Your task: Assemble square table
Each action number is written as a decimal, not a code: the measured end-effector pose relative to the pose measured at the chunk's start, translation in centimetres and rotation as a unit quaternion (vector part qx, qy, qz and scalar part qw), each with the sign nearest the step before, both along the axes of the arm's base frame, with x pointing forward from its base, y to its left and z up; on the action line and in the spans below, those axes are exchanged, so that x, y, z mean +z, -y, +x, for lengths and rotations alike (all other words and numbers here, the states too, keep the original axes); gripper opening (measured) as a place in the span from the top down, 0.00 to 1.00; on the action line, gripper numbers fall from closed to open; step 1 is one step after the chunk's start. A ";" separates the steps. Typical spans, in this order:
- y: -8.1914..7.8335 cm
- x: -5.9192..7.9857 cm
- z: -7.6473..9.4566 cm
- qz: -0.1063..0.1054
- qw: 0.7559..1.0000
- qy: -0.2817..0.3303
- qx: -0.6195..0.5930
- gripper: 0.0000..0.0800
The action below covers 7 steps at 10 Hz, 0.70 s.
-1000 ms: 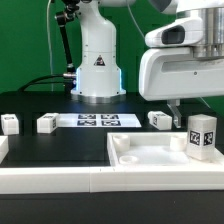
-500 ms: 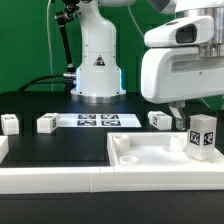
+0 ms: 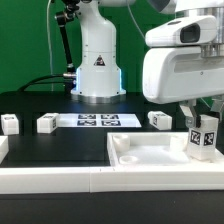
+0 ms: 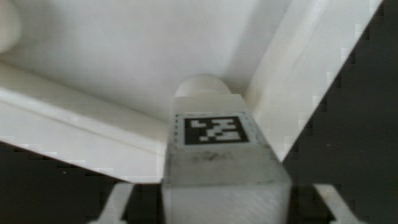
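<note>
The white tray-like tabletop [image 3: 140, 152] lies at the exterior view's right, its raised rim [image 4: 80, 95] also showing in the wrist view. One tagged white leg [image 3: 203, 137] stands upright on its far right part. My gripper [image 3: 203, 124] is lowered over this leg [image 4: 217, 135] and straddles it. In the wrist view the gripper [image 4: 221, 206] shows a thin finger [image 4: 125, 205] on each side, with a dark pad on each pressed against the leg. Three more legs [image 3: 9, 124] [image 3: 46, 123] [image 3: 159, 119] lie on the black table behind.
The marker board [image 3: 97, 120] lies flat in front of the arm's white base [image 3: 97, 65]. A long white rail [image 3: 55, 180] runs along the front edge. The camera housing of the arm [image 3: 180, 70] hangs over the tabletop's right side.
My gripper has stayed over the standing leg and its fingers have drawn in toward it. The leg still stands upright in the same spot.
</note>
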<state>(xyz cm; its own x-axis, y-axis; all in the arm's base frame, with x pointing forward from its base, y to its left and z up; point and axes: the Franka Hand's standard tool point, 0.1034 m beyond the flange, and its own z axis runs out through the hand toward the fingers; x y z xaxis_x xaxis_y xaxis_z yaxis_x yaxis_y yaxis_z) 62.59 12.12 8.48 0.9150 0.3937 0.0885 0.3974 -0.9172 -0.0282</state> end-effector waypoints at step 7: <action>0.3 -0.1 0.0 0.027 0.973 -0.010 -0.227 0.64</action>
